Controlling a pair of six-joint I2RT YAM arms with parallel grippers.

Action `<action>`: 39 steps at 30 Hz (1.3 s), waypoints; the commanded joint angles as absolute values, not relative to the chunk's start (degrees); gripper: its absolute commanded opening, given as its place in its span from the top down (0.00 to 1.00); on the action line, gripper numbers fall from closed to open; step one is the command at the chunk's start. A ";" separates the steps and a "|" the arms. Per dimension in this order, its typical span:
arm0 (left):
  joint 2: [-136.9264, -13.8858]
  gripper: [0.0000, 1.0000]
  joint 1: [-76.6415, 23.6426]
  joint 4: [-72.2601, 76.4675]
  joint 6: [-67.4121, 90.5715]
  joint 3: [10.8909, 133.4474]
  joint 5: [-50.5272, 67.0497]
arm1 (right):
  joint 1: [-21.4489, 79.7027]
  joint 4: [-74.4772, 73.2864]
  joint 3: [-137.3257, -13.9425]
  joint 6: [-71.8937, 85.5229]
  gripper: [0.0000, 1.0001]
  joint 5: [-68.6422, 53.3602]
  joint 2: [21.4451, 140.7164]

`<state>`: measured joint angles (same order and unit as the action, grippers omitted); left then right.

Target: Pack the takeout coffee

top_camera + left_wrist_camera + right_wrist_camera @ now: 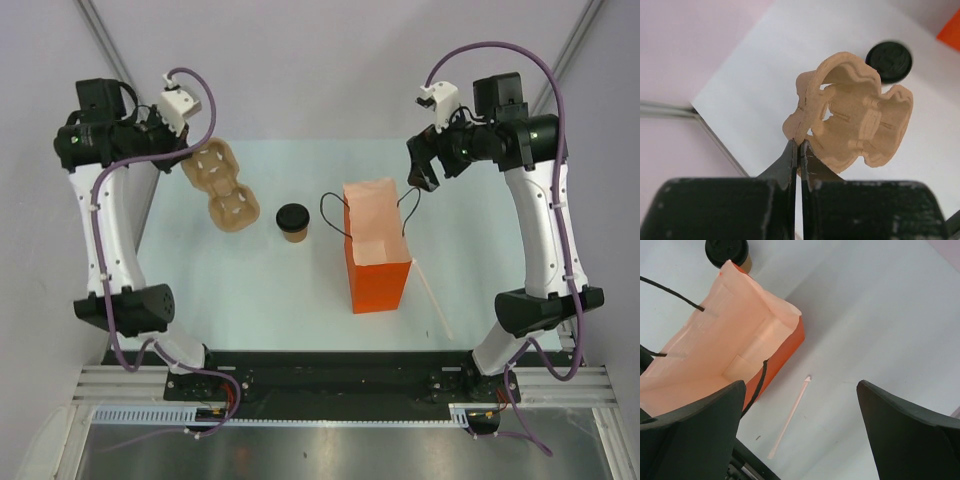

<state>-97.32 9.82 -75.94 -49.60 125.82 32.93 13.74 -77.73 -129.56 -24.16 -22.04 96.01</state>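
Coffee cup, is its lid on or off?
On. The round black lid sits flat over the top of the tan cup, which stands upright on the table.

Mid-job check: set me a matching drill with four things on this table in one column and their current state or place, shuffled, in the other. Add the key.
Things:
1. cup carrier
2. takeout coffee
3. orange bag
4. straw

States:
A. standing open-topped on the table
B. lying flat, right of the bag
C. pinched at its rim by the left end effector
D. capped, upright between carrier and bag

Pairs: 1-C, 2-D, 3-A, 4-B
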 commanded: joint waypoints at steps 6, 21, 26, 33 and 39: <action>-82.90 1.00 5.28 -72.08 -31.21 122.37 42.27 | 15.82 -76.12 -133.41 -37.26 0.01 -24.53 97.46; -67.16 1.00 5.19 -57.14 -22.41 99.07 43.77 | 24.17 -75.76 -137.55 -47.02 0.20 -23.90 112.84; -65.57 1.00 5.27 -53.71 -20.31 96.42 43.86 | 24.87 -79.98 -137.46 -47.11 0.39 -25.32 116.62; -66.70 1.00 5.45 -50.63 -16.53 97.47 45.53 | 24.87 -83.67 -140.00 -42.11 1.00 -26.45 119.00; -67.76 1.00 5.89 -47.21 -13.37 99.49 47.20 | 25.22 -86.83 -140.80 -32.89 1.00 -29.44 118.56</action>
<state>-67.53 5.48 -52.01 -17.15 96.62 44.38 24.64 -77.12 -138.30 -40.27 -26.35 119.48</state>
